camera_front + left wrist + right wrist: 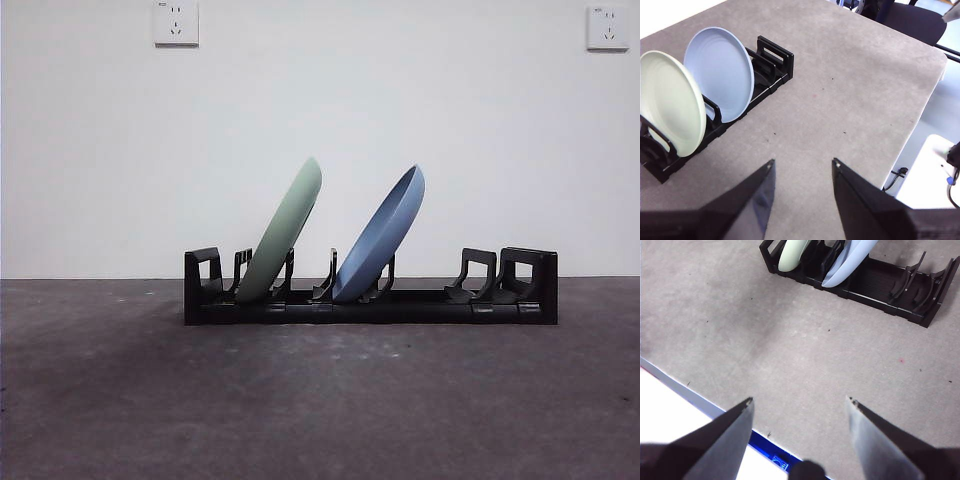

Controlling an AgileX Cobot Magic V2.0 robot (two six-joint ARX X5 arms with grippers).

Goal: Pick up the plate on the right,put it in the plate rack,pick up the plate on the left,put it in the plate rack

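On a grey bench [320, 400] before a white wall, the plate rack [370, 300] props a green plate [282, 236] and a blue plate [382, 236] between its prongs, both leaning, while the left gripper [803, 167] and right gripper [800, 401] hover well apart from it, jaws spread, holding nothing.

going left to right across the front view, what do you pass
left end bracket of the plate rack → green plate → blue plate → empty prongs → right end bracket
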